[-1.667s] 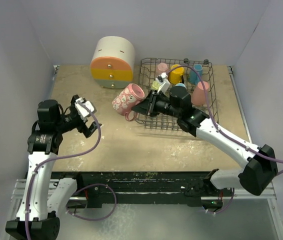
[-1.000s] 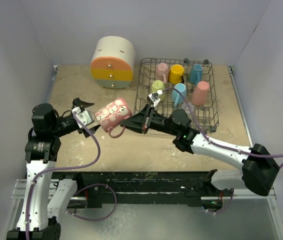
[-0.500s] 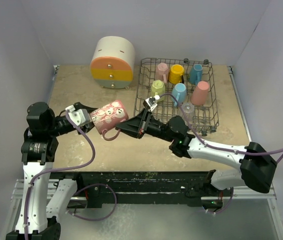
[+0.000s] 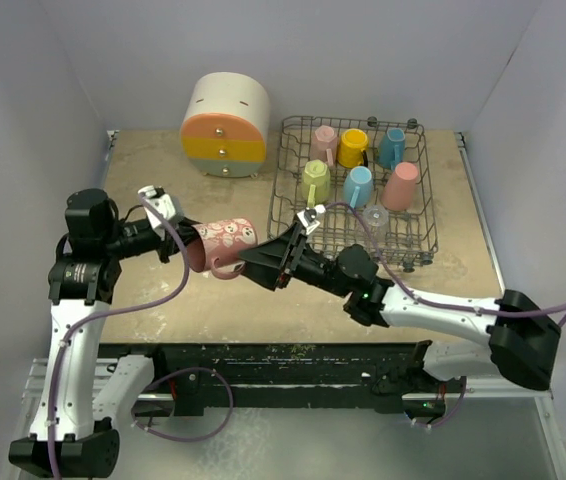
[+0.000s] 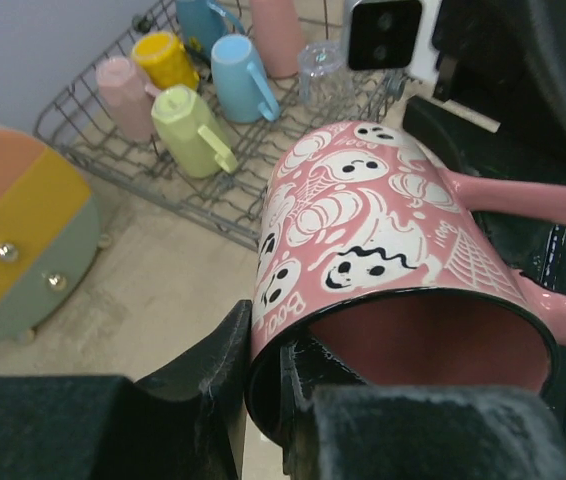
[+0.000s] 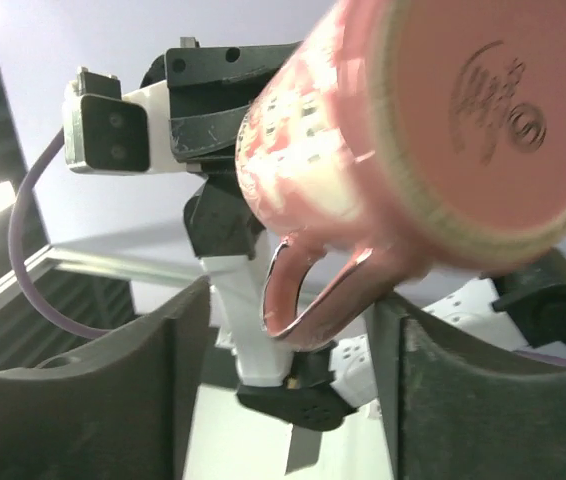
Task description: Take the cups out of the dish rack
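Centre of the top view: the pink ghost mug (image 4: 223,240) is held sideways, left of the dish rack (image 4: 408,245). The left gripper (image 5: 263,395) pinches its rim, one finger inside. The right gripper (image 6: 288,385) is spread wide, fingers either side of the handle.

Colours and patterns on the bench.
Patterned mug (image 5: 363,230): pink, white ghosts and webs, black rim. Dish rack (image 4: 410,250): dark grey. Cups (image 4: 358,185): pink, yellow, pale green, light blue, salmon. Cabinet (image 4: 225,100): cream; orange, yellow, green drawers.
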`<state>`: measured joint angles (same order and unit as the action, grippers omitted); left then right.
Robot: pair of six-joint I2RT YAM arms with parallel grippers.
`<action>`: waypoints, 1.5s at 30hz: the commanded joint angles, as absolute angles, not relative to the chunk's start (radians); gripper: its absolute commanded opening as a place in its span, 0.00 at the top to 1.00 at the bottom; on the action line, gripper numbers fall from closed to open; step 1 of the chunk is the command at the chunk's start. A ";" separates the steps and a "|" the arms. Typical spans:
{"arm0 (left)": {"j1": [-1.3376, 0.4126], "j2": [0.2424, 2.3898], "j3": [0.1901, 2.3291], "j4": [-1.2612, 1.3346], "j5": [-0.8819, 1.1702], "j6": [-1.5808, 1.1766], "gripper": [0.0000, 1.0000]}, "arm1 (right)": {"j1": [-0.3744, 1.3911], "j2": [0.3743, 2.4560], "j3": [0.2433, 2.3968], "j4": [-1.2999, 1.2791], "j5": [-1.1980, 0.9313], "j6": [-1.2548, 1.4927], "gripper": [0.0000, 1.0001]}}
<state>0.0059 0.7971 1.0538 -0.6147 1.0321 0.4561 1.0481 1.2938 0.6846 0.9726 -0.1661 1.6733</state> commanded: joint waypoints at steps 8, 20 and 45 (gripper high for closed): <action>0.004 1.014 1.129 -0.671 0.455 0.542 1.00 | 0.935 0.981 0.826 0.083 0.146 1.323 0.16; 0.005 1.481 1.280 -0.598 0.132 0.581 1.00 | 0.787 0.977 0.998 -0.327 0.199 1.009 0.14; 0.171 2.062 1.766 -0.515 0.097 0.482 1.00 | 0.554 1.206 1.186 -0.518 0.306 0.686 0.11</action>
